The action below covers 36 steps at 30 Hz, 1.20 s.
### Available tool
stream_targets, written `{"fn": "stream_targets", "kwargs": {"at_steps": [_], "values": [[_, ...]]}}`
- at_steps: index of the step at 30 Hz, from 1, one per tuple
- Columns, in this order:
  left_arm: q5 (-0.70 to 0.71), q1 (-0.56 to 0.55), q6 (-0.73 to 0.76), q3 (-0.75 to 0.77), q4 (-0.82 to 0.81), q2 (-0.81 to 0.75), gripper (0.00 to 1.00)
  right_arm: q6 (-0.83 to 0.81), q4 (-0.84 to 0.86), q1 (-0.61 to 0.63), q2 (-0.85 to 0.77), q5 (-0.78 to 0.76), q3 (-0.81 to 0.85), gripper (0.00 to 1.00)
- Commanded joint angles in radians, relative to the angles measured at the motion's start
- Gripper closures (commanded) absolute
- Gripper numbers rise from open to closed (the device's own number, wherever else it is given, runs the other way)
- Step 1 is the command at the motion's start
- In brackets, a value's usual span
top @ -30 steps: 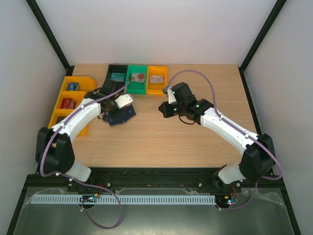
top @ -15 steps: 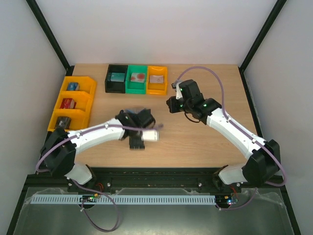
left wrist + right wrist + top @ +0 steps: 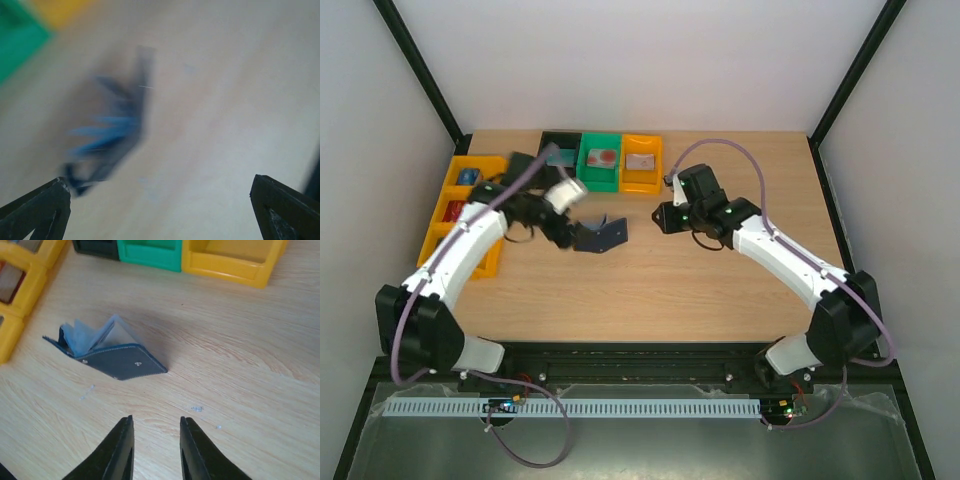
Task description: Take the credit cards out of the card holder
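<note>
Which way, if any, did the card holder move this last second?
Yes. The card holder shifted right, from opposite the black bin to opposite the green bin.

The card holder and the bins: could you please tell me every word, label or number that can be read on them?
No text is readable anywhere.
Card holder: plain cover with three small studs, no lettering visible; blurred in the left wrist view.
Green bin and its neighbours: contents too small to read.
</note>
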<state>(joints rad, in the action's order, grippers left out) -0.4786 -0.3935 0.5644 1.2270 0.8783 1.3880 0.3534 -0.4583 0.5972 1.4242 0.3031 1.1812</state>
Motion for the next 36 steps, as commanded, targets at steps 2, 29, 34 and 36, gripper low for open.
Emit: {"fn": "stream_targets", "kwargs": {"at_steps": [2,29,34,36], "values": [[-0.157,0.268,-0.084,0.036,-0.202,0.091,0.01,-0.023,0.064,-0.001,0.112,0.141,0.114,0.66],[0.300,-0.062,0.513,-0.004,-0.393,0.246,0.98,0.039,0.032,-0.027,0.105,-0.013,0.136,0.38],[0.667,-0.088,0.490,0.165,-0.364,0.153,0.98,0.121,0.170,-0.121,-0.052,-0.069,0.083,0.34],[0.883,-0.088,0.615,0.191,-0.385,0.102,0.98,0.116,0.189,-0.138,-0.093,-0.078,0.116,0.33]]}}
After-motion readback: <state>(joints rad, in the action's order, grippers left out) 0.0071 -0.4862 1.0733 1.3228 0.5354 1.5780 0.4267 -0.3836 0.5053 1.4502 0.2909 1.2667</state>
